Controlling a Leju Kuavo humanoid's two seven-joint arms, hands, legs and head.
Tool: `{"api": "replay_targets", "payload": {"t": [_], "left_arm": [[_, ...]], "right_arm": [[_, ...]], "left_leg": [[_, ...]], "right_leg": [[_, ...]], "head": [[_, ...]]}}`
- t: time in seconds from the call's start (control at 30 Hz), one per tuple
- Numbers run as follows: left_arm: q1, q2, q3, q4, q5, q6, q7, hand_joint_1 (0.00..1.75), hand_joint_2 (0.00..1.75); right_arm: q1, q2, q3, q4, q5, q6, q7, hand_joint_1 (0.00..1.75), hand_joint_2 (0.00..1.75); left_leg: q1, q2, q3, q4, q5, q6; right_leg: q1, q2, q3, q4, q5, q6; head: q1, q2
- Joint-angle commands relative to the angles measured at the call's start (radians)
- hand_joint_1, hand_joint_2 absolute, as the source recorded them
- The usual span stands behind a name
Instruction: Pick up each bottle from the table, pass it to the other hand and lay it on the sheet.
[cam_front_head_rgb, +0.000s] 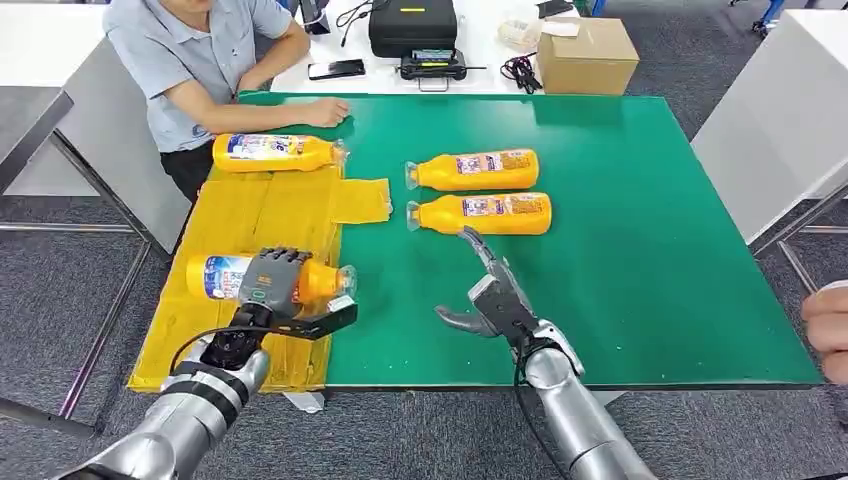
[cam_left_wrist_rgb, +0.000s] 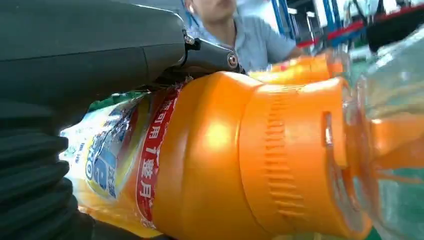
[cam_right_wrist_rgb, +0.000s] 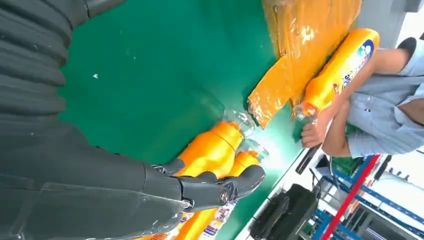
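On the green table (cam_front_head_rgb: 640, 250) one bottle (cam_front_head_rgb: 275, 152) already lay on the yellow sheet (cam_front_head_rgb: 250, 215), the left hand (cam_front_head_rgb: 272, 280) gripped a second bottle (cam_front_head_rgb: 225, 277) over it, and the right hand (cam_front_head_rgb: 490, 295), fingers spread and empty, faced two bottles (cam_front_head_rgb: 478, 190) seemingly left to move.

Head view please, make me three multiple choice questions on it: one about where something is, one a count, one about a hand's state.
1. Where is the bottle held by the left hand?
A. over the yellow sheet
B. on the cardboard box
C. on the floor

2. How many orange bottles lie on the bare green mat?
A. none
B. two
C. five

3. What is the right hand doing?
A. gripping a bottle
B. holding a phone
C. open, holding nothing

Key: 1 A, the held bottle is above the yellow sheet. 2 B, one bottle and another bottle lie on the green mat. 3 C, its fingers are apart over the mat.
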Motion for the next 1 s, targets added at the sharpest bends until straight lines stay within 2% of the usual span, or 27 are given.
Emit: {"api": "replay_targets", "payload": {"t": [0.03, 0.07, 0.1, 0.13, 0.27, 0.43, 0.8, 0.93, 1.0], "left_arm": [[-0.103, -0.009, 0.037, 0.193, 0.119, -0.107, -0.054, 1.62, 1.75], [-0.098, -0.011, 0.032, 0.194, 0.118, -0.103, -0.064, 1.54, 1.75], [-0.090, -0.017, 0.044, 0.190, 0.143, -0.102, -0.074, 0.61, 1.75], [-0.086, -0.019, 0.039, 0.189, 0.141, -0.100, -0.071, 0.00, 1.75], [-0.088, -0.023, 0.034, 0.189, 0.148, -0.118, -0.062, 0.00, 1.75], [-0.119, -0.022, 0.016, 0.221, 0.149, -0.238, -0.046, 0.00, 1.75], [-0.118, -0.021, 0.015, 0.221, 0.151, -0.238, -0.048, 0.00, 1.75], [-0.115, -0.025, 0.020, 0.222, 0.162, -0.244, -0.048, 0.00, 1.75], [-0.109, -0.028, 0.023, 0.217, 0.175, -0.230, -0.061, 0.00, 1.75]], "right_arm": [[-0.027, 0.030, -0.030, 0.069, 0.004, 0.025, 0.000, 0.00, 1.75], [-0.024, 0.031, -0.030, 0.068, 0.004, 0.026, -0.001, 0.00, 1.75], [-0.018, 0.030, -0.033, 0.062, 0.006, 0.026, 0.000, 0.00, 1.75], [-0.015, 0.030, -0.033, 0.061, 0.006, 0.026, 0.000, 0.00, 1.75], [-0.022, 0.035, -0.027, 0.062, 0.012, 0.032, 0.002, 0.00, 1.75], [-0.048, 0.038, -0.013, 0.079, 0.026, 0.040, 0.010, 0.00, 1.75], [-0.049, 0.036, -0.015, 0.084, 0.026, 0.040, 0.011, 0.00, 1.75], [-0.052, 0.034, -0.013, 0.087, 0.030, 0.041, 0.012, 0.00, 1.75], [-0.060, 0.031, -0.010, 0.098, 0.039, 0.042, 0.016, 0.00, 1.75]], "left_leg": [[0.002, 0.001, 0.003, 0.001, -0.001, -0.002], [0.001, 0.001, 0.002, 0.000, -0.001, -0.002], [0.002, 0.002, 0.004, 0.000, -0.001, -0.003], [0.001, 0.002, 0.004, 0.000, -0.001, -0.002], [0.002, 0.001, 0.005, 0.000, -0.001, -0.003], [0.002, 0.002, 0.005, 0.000, -0.002, -0.003], [0.000, 0.001, 0.005, -0.001, 0.000, -0.002], [0.003, 0.004, 0.008, 0.000, -0.002, -0.004], [0.001, 0.002, 0.006, 0.000, -0.001, -0.002]], "right_leg": [[0.002, 0.000, 0.003, 0.000, -0.001, -0.003], [0.001, 0.000, 0.002, 0.000, 0.000, -0.002], [0.002, 0.001, 0.004, -0.001, -0.001, -0.003], [0.002, 0.001, 0.004, -0.001, 0.000, -0.003], [0.002, 0.000, 0.005, -0.001, -0.001, -0.004], [0.002, 0.002, 0.005, 0.000, -0.001, -0.004], [0.001, 0.001, 0.006, 0.000, 0.000, -0.002], [0.003, 0.003, 0.008, -0.001, 0.000, -0.005], [0.001, 0.002, 0.006, -0.001, 0.000, -0.003]], "head": [[0.000, 0.000], [0.000, 0.000], [0.000, 0.000], [0.000, 0.000], [0.000, 0.000], [0.000, 0.000], [0.000, 0.000], [0.000, 0.000], [0.000, 0.000]]}}
